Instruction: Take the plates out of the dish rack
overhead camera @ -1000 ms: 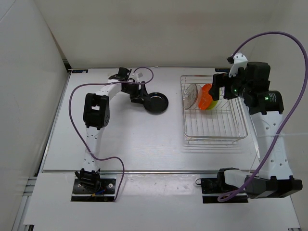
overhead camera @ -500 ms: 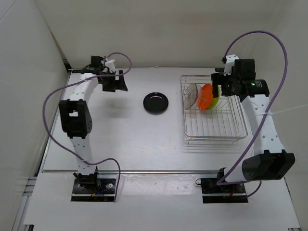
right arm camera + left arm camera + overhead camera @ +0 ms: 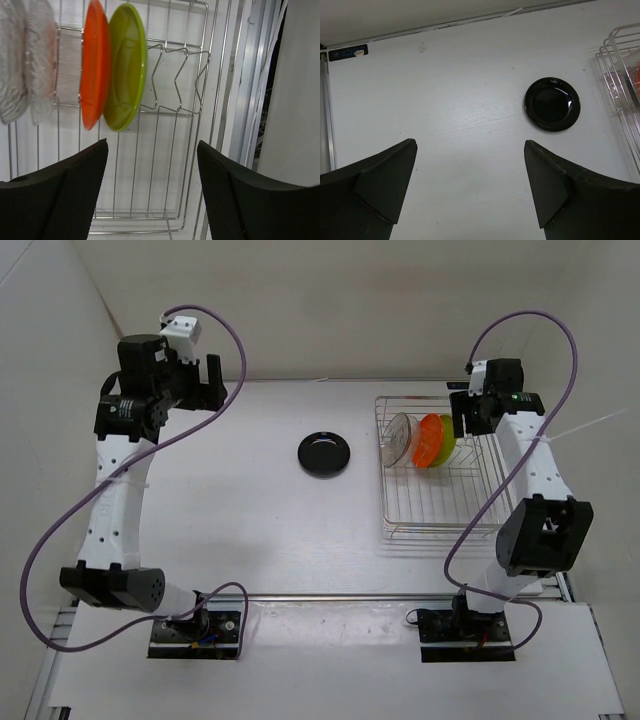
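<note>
Your left gripper (image 3: 470, 145) and right gripper (image 3: 151, 145) are spread wide, holding nothing (black plate (image 3: 552, 104) lies on the counter (image 3: 250, 520), rack (image 3: 440, 531) by its right edge).

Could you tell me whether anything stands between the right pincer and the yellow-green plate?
Nothing visible does: the yellow-green plate is outermost on the side of the open right pincer, with the orange plate beyond it.

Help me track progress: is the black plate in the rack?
No, the black plate lies flat on the table, well apart from the rack.
</note>
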